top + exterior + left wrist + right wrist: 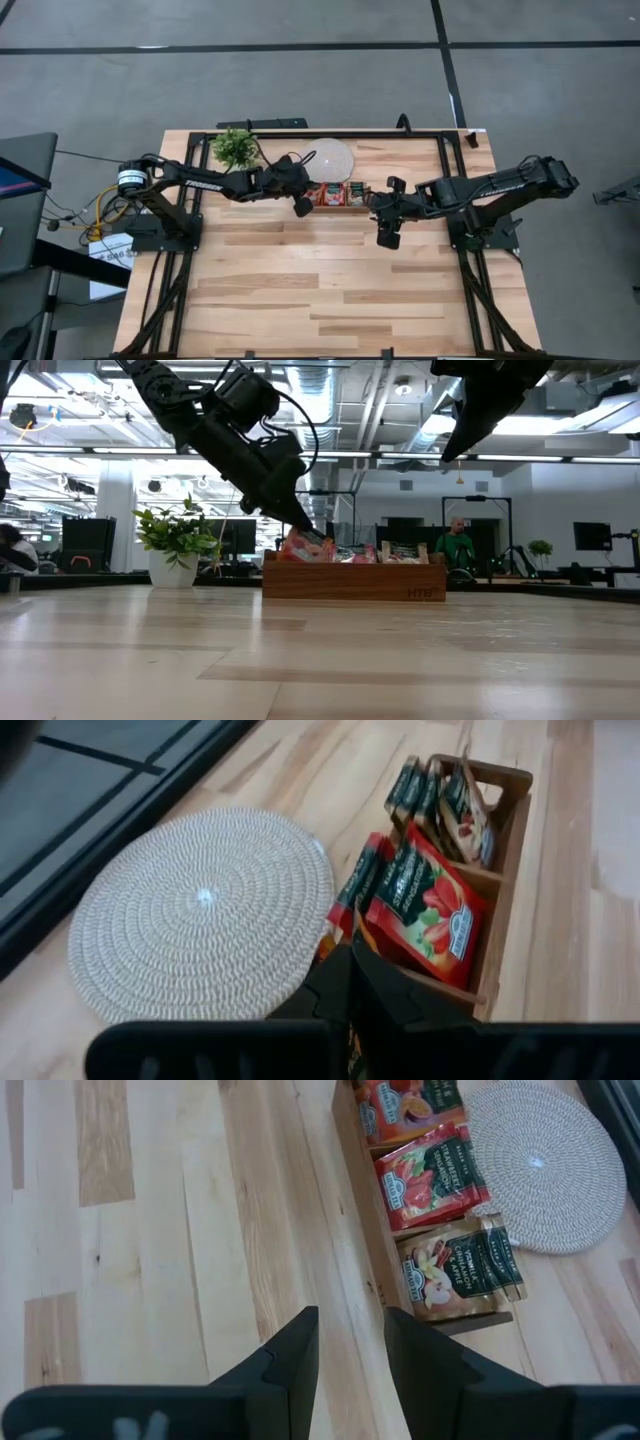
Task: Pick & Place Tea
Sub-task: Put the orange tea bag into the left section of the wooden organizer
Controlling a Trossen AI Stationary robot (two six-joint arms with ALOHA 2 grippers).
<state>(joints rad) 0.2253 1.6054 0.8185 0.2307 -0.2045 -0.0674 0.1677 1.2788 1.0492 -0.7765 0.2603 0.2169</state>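
Jaws of the left gripper (pixel 350 982) are pinched shut at the tray (pixel 505 870), on a red tea sachet (pixel 425 910), I think. Sachets are light, thin and bendy; pinch a top edge. Right gripper (pixel 350 1342) waits part open.

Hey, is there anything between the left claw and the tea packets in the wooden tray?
Nothing visible blocks it. The left claw, shut, sits right at the end compartment of the wooden tray, its tip against the red tea sachets. The woven round mat lies beside the tray, out of the way. The right claw hovers over bare table.
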